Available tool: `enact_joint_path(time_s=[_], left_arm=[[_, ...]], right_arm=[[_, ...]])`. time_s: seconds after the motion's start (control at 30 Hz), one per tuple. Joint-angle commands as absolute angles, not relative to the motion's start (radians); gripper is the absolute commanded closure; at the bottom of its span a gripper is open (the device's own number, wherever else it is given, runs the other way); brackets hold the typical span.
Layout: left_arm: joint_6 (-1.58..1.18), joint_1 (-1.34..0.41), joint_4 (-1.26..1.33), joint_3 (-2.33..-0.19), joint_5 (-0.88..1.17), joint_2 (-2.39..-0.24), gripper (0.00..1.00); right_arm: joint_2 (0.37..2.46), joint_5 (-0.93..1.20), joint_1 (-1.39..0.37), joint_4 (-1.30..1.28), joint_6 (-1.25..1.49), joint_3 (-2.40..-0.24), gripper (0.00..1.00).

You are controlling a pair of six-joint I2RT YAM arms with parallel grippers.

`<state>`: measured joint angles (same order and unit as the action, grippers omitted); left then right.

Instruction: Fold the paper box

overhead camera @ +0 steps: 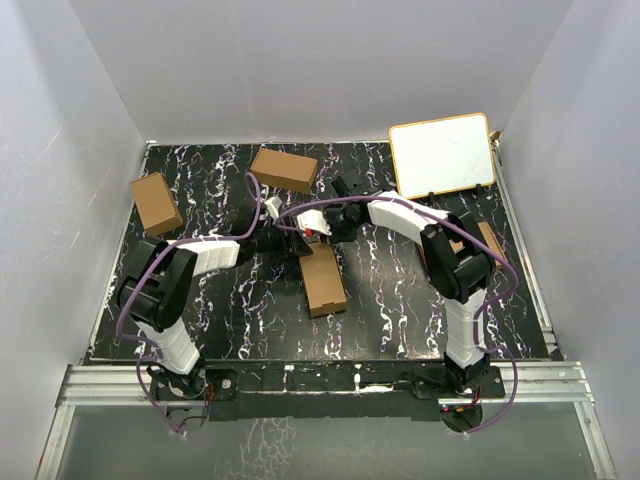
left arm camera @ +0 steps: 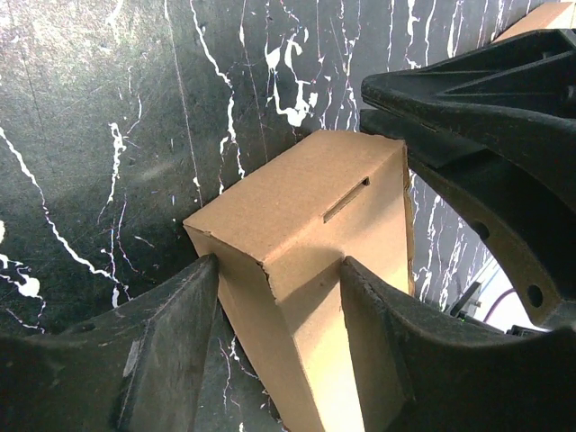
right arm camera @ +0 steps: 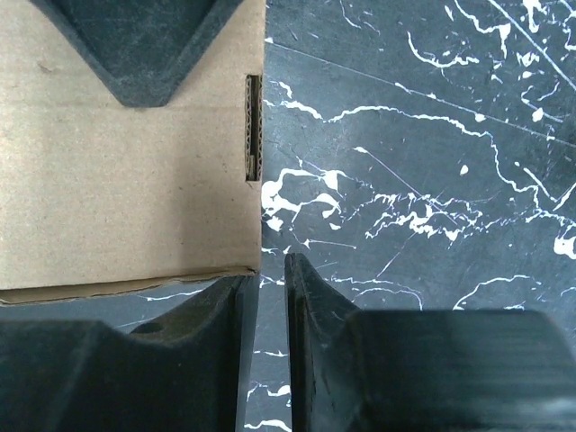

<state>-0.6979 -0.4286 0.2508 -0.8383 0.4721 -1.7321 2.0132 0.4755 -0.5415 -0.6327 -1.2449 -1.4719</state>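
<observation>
Box: the paper box (overhead camera: 322,278) lies flat in the middle of the bench (overhead camera: 400,300). It is a slim oblong carton with its long side running away from me and its far end under both my wrists.
Done: I judge the body formed. The walls stand up, the creases are square, and the near end looks closed from above.
Far end: the slot (right arm camera: 253,126) at the end edge shows a cardboard edge inside it, so the tab seems to be in. I cannot tell how deep it sits.
Left to do: probably only pressing that end home and letting go. The underside is hidden from me.
Left jaws: grasping the paper box at its far end, with my fingers (left arm camera: 171,342) laid astride one long edge, one on the narrow left side and one on the broad top face.
Right jaws: all but clenched, with only a sliver of bench between them and nothing in them. They sit just off the box's end corner.
Edges: the end corner is crisp. One lower corner by my left finger looks slightly frayed.
Crowding: my two wrists sit close together at that end. One brown carton (overhead camera: 284,168) is near behind them, another (overhead camera: 157,203) is well off to the left, and a white board (overhead camera: 440,155) leans at the back right.
Room: bare bench lies on both long sides of the box, so sideways or back towards me looks freest.
</observation>
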Motion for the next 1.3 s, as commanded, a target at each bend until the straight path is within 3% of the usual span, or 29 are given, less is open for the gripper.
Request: enact_joint_path(time_s=[0.0, 0.27, 0.43, 0.53, 0.6, 0.67, 0.7, 0.83, 1.27], left_arm=[[-0.683, -0.454, 0.263, -0.839, 0.503, -1.713, 0.46], [-0.668, -0.412, 0.199, -0.736, 0.338, -1.474, 0.35], [-0.664, -0.408, 0.182, -0.652, 0.264, -1.278, 0.30], [-0.689, -0.407, 0.232, -0.569, 0.252, -1.143, 0.28], [-0.703, -0.407, 0.275, -0.516, 0.251, -1.062, 0.20], [-0.725, -0.405, 0.353, -0.452, 0.263, -1.001, 0.06], [-0.742, -0.405, 0.391, -0.415, 0.278, -0.981, 0.03], [-0.841, -0.403, 0.586, -0.300, 0.354, -0.985, 0.03], [-0.946, -0.407, 0.659, -0.233, 0.388, -1.058, 0.04]], right_arm=[[2.008, 0.507, -0.603, -0.574, -1.171, -1.493, 0.75], [1.792, 0.524, -0.431, -0.476, -1.055, -1.286, 0.64], [1.561, 0.632, -0.358, -0.322, -0.812, -1.084, 0.42], [1.409, 0.853, -0.286, -0.127, -0.580, -0.926, 0.16], [1.316, 0.970, -0.247, 0.101, -0.369, -0.790, 0.01], [1.276, 1.018, -0.233, 0.335, -0.104, -0.676, 0.01], [1.285, 1.028, -0.233, 0.380, -0.042, -0.655, 0.01], [1.394, 1.003, -0.237, 0.389, 0.111, -0.684, 0.03], [1.654, 0.975, -0.328, 0.234, 0.144, -0.779, 0.06]])
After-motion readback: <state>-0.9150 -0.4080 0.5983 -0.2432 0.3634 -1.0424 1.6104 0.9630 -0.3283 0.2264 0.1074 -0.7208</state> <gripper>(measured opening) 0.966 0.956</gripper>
